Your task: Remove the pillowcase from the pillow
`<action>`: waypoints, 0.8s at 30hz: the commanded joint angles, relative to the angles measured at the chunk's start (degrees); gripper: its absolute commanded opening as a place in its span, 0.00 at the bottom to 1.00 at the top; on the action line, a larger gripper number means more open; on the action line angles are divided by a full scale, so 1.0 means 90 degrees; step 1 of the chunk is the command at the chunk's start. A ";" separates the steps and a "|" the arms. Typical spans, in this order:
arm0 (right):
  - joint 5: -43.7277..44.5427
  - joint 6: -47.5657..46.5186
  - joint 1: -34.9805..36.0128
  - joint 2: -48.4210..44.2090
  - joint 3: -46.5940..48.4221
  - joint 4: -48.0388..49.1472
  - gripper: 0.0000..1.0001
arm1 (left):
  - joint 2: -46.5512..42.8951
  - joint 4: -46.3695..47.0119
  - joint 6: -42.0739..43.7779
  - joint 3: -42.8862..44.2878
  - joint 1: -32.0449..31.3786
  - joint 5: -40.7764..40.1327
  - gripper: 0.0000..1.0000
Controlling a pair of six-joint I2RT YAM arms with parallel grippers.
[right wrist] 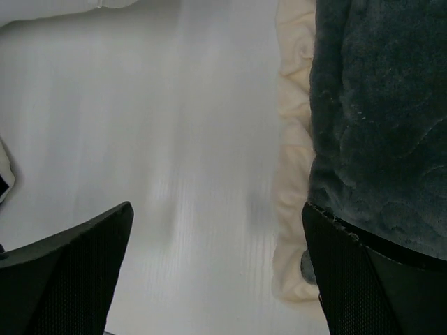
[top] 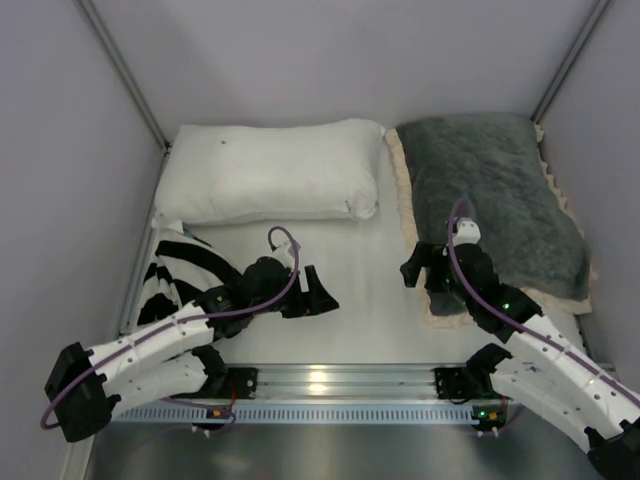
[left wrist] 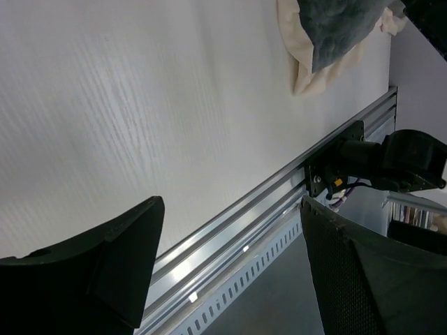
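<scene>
Gray plush pillowcase [top: 490, 190], cream ruffle border, lies far right on table [top: 360, 260]. Right gripper [top: 428, 285] spread wide above its near-left edge. Left gripper [top: 318, 290] spread above bare table centre. White pillow [top: 270, 170] far left; striped cloth [top: 180, 270] near left.

A plain white pillow [top: 270, 170] lies at the far left of the white table [top: 360, 290]. A black-and-white striped cloth [top: 172, 268] sits bunched near its left end, on the near side.

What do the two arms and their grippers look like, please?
The left arm and right arm have white shells, black joints and a purple cable each. The left gripper and right gripper are matte black, with broad wedge-shaped fingers finely textured inside.
</scene>
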 commanded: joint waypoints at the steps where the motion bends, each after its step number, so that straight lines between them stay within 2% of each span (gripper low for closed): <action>1: 0.0325 0.0158 0.0117 0.0127 0.0477 -0.0151 0.99 | 0.0139 0.0447 0.0264 0.0363 -0.0225 -0.0153 0.82; 12: 0.0209 0.0188 0.0117 -0.0117 0.0613 -0.0336 1.00 | 0.0158 0.0438 0.0138 0.0519 -0.0489 -0.0211 0.83; 17: 0.0520 -0.0115 0.0107 -0.0390 0.0992 -0.0501 0.99 | 0.1387 0.0671 0.0449 0.1395 -0.0684 -0.0221 0.84; 18: 0.0801 -0.0173 0.0107 -0.0420 0.1130 -0.0618 0.99 | 0.1650 0.0730 0.0528 0.1592 -0.0752 -0.0221 0.86; 19: 0.0969 -0.0251 0.0117 -0.0440 0.1266 -0.0735 0.99 | 0.1904 0.0779 0.0596 0.1787 -0.0927 -0.0299 0.94; 24: 0.1916 -0.0457 0.0107 -0.0566 0.2243 -0.1663 0.99 | 0.3721 0.1501 0.1055 0.2920 -0.1358 -0.0505 0.99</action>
